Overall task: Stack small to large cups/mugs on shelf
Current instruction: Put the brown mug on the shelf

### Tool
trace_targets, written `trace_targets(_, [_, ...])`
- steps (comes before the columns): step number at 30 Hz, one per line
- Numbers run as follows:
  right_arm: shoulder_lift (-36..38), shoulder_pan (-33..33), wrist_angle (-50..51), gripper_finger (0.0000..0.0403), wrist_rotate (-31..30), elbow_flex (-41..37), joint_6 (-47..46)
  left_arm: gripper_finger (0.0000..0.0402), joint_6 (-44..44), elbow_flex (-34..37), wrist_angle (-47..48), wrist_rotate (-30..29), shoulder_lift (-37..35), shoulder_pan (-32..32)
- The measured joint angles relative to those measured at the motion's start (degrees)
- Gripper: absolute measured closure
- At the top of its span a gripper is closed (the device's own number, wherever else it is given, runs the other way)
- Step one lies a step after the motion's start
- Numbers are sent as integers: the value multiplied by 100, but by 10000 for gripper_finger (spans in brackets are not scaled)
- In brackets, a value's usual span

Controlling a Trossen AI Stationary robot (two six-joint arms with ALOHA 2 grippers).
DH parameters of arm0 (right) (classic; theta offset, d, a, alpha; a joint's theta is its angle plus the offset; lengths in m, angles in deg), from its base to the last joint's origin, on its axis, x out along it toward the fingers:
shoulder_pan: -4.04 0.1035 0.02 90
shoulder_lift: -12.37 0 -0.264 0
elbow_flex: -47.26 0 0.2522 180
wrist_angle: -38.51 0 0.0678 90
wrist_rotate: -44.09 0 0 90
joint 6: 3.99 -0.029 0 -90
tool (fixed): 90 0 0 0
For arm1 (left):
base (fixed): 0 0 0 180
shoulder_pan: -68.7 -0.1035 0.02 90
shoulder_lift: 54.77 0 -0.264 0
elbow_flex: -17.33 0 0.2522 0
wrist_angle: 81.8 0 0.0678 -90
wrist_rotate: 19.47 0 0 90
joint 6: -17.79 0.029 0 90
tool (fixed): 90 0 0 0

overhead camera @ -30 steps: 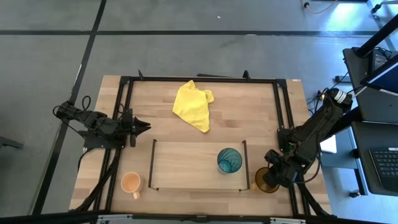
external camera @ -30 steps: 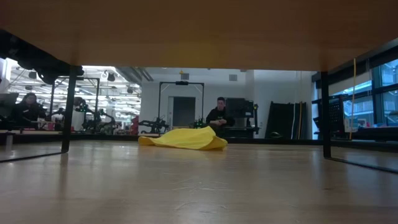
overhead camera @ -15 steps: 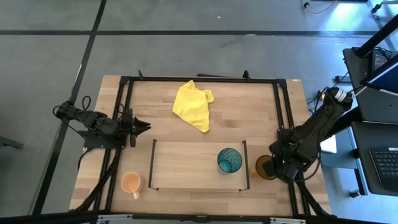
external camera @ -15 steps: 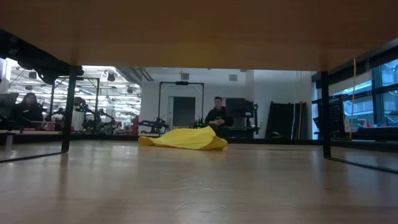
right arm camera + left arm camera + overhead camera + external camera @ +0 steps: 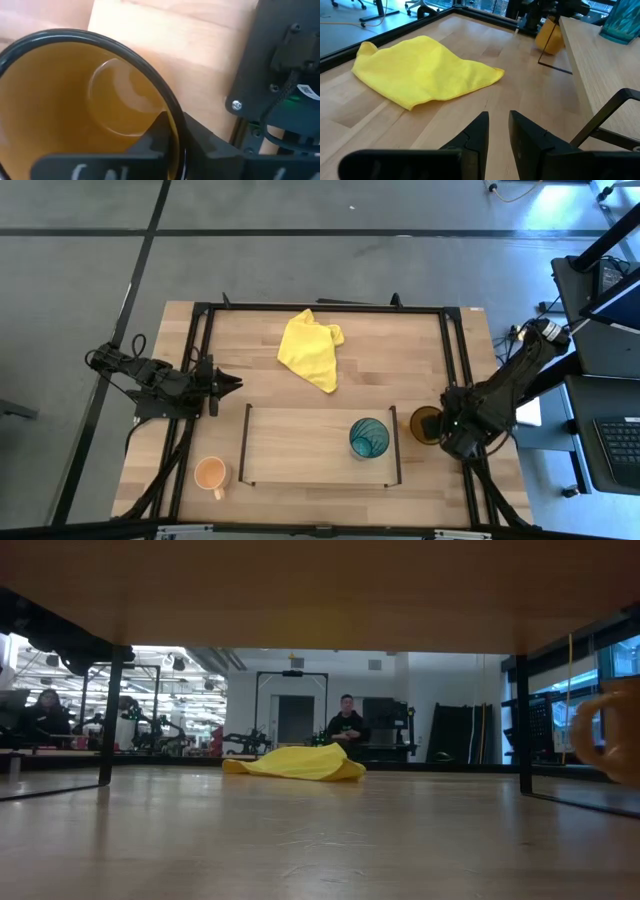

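The amber-brown mug (image 5: 427, 423) is in my right gripper (image 5: 447, 430), just outside the shelf's right end; it also shows in the low view (image 5: 612, 738) and the left wrist view (image 5: 550, 35). The teal ribbed tumbler (image 5: 369, 439) stands upright on the right part of the light-wood shelf (image 5: 300, 445). The small pale-orange mug (image 5: 211, 474) stands on the table left of the shelf. My left gripper (image 5: 236, 383) is slightly open and empty at the table's left side, its fingers (image 5: 480, 132) pointing at the yellow cloth. My right gripper holds the amber mug by its wall at the rim (image 5: 172, 112), one finger inside the mug and one outside. The fingers come from the table's right side, slanting down. In the left wrist view the mug hangs tilted, seemingly just off the table.
A crumpled yellow cloth (image 5: 312, 348) lies at the table's far middle. The shelf's thin black upright (image 5: 396, 442) stands between the amber mug and the tumbler. A black frame (image 5: 455, 350) runs along the table's edges. People sit in the room beyond (image 5: 346, 725).
My right gripper has carried the amber mug from the table's near right corner toward the far edge, to a spot beside the shelf's right upright. The mug has come into the low view at its right edge. My left arm has kept still.
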Motion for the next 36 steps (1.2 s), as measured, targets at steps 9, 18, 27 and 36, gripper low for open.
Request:
trace_targets(9, [2, -862, -41, 364, -351, 2, -29, 333, 0, 0, -2, -2, 2, 0])
trace_targets(18, [4, -1842, -18, 376, -1330, -3, -55, 333, -1, 0, 0, 0, 1, 0])
trace_targets(27, [4, -2629, -833, 376, -1407, -9, 1035, 333, 0, 0, 0, 0, 0, 0])
trace_targets(36, [4, -3216, -1125, 364, -1504, -8, 1637, 333, -1, 0, 0, 0, 1, 0])
